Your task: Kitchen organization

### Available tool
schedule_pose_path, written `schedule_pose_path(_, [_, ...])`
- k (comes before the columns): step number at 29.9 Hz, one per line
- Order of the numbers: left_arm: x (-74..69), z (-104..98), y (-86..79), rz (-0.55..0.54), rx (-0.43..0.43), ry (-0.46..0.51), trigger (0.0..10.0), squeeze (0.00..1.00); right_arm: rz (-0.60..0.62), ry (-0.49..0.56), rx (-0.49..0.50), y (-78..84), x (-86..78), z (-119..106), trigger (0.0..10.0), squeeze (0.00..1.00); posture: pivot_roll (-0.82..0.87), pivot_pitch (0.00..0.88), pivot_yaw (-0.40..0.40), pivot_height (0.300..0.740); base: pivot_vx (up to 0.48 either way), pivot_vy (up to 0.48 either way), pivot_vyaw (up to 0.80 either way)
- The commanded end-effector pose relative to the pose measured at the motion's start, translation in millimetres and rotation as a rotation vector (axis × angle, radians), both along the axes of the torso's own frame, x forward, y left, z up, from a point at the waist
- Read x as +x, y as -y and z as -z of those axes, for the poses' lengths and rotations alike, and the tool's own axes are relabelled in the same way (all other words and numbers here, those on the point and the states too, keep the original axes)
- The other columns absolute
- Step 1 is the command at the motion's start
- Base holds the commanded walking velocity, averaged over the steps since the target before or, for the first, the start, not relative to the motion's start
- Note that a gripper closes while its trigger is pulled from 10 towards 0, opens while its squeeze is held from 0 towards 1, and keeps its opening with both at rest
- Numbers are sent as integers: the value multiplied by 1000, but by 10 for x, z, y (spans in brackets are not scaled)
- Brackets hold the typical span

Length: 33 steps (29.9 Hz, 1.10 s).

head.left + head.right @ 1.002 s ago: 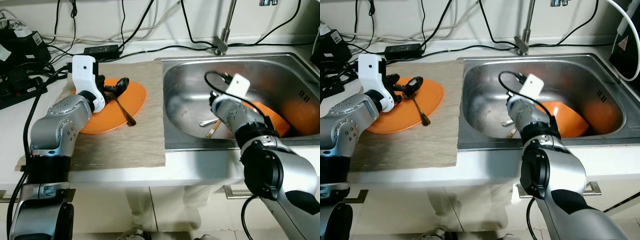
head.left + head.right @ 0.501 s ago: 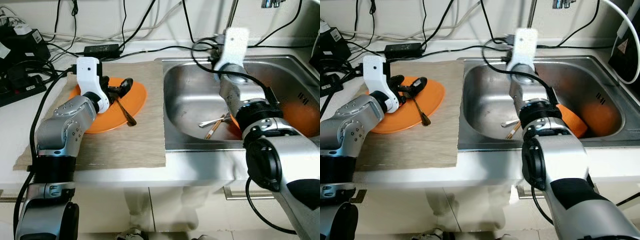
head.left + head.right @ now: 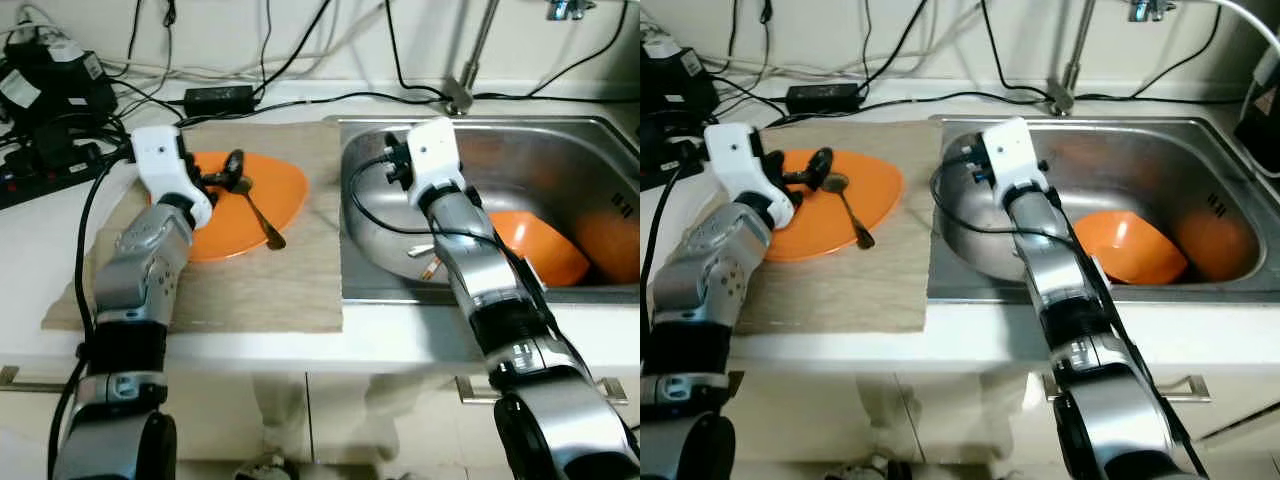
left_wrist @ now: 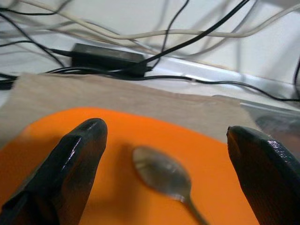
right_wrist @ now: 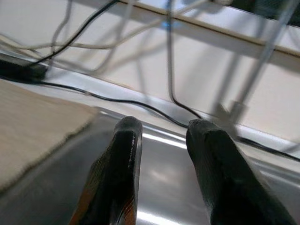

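An orange plate [image 3: 225, 225] lies on a brown mat [image 3: 250, 290] left of the sink. A metal spoon [image 3: 262, 215] rests on it, with its bowl [image 4: 159, 171] toward the wall. My left gripper [image 4: 166, 131] hovers low over the plate's far side, open, its fingers either side of the spoon's bowl without touching it. My right gripper [image 5: 164, 129] hangs over the left part of the steel sink [image 3: 560, 140]. Its fingers [image 5: 124, 154] are nearly together with nothing between them. An orange bowl [image 3: 530, 245] lies tilted in the sink.
Loose utensils [image 3: 428, 258] lie on the sink bottom beside my right arm. The orange bowl is reflected in the steel at the sink's right end. The tap [image 3: 470, 60] stands behind the sink. Cables, a power adapter [image 3: 218, 97] and a power strip [image 3: 50, 160] crowd the back left counter.
The camera has shifted. My right gripper has lifted off the sink bottom, swung up toward the tap, then dropped to the sink's left side. The left gripper stays over the plate.
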State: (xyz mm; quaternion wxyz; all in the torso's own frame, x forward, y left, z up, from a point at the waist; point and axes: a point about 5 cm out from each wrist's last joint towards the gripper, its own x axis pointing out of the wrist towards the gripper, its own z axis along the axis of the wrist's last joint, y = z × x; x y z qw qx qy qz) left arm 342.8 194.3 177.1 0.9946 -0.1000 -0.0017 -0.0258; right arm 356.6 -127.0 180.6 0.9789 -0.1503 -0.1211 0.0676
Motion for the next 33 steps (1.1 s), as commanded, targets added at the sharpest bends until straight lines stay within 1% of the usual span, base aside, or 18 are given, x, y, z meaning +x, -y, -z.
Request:
schedule_pose_path(1, [-23, -130, 22, -20, 40, 56, 10000, 0, 36, 61, -17, 46, -59, -96, 10000, 0, -112, 0, 93, 740, 0, 0, 0])
schedule_pose_path(4, [-39, -190, 95, 5, 59, 73, 10000, 0, 97, 120, 0, 123, -154, -156, 10000, 0, -123, 0, 107, 740, 0, 0, 0])
schedule_pose_path(5, [-39, -190, 95, 5, 59, 73, 10000, 0, 97, 120, 0, 123, -154, -156, 10000, 0, -123, 0, 107, 740, 0, 0, 0])
schedule_pose_path(7, [-35, -173, 163, 41, 96, 61, 10000, 0, 101, 141, 6, 99, -211, -175, 10000, 0, -125, 0, 112, 740, 0, 0, 0])
schedule_pose_path(8, [-11, -151, 196, 68, 120, 38, 10000, 0, 87, 128, 6, 30, -247, -157, 10000, 0, -127, 0, 121, 740, 0, 0, 0])
schedule_pose_path(9, [-11, -151, 196, 68, 120, 38, 10000, 0, 87, 128, 6, 30, -247, -157, 10000, 0, -127, 0, 121, 740, 0, 0, 0])
schedule_pose_path(10, [5, -154, 203, 88, 125, 11, 10000, 0, 78, 122, 7, -13, -262, -159, 10000, 0, -126, 0, 123, 740, 0, 0, 0])
schedule_pose_path(12, [6, -165, 203, 97, 132, -5, 10000, 0, 78, 123, 2, -29, -279, -170, 10000, 0, -124, 0, 125, 740, 0, 0, 0])
schedule_pose_path(13, [8, -163, 209, 110, 151, -22, 10000, 0, 77, 117, 4, -32, -281, -165, 10000, 0, -124, 0, 125, 740, 0, 0, 0])
schedule_pose_path(16, [15, -145, 223, 153, 178, -107, 10000, 0, 77, 109, 3, -46, -283, -148, 10000, 0, -114, 0, 128, 740, 0, 0, 0])
schedule_pose_path(17, [19, -109, 217, 161, 199, -164, 10000, 0, 78, 102, 7, -59, -285, -138, 10000, 0, -112, 0, 128, 740, 0, 0, 0])
schedule_pose_path(18, [19, -109, 217, 161, 199, -164, 10000, 0, 78, 102, 7, -59, -285, -138, 10000, 0, -112, 0, 128, 740, 0, 0, 0])
schedule_pose_path(20, [24, -65, 200, 165, 210, -215, 10000, 0, 76, 99, 11, -73, -284, -136, 10000, 0, -108, 0, 128, 740, 0, 0, 0])
schedule_pose_path(21, [31, -32, 166, 169, 242, -242, 10000, 0, 70, 99, 7, -94, -291, -142, 10000, 0, -106, 0, 131, 740, 0, 0, 0])
schedule_pose_path(24, [40, -22, 116, 169, 264, -269, 10000, 0, 66, 94, 9, -108, -295, -147, 10000, 0, -101, 0, 130, 740, 0, 0, 0])
schedule_pose_path(26, [37, -18, 106, 173, 260, -290, 10000, 0, 67, 89, 11, -111, -294, -146, 10000, 0, -99, 0, 130, 740, 0, 0, 0])
schedule_pose_path(30, [8, 36, 88, 179, 258, -363, 10000, 0, 56, 85, 11, -133, -294, -147, 10000, 0, -95, 0, 128, 740, 0, 0, 0])
schedule_pose_path(33, [-7, 87, 31, 167, 254, -418, 10000, 0, 52, 81, 16, -149, -290, -151, 10000, 0, -90, 0, 126, 740, 0, 0, 0])
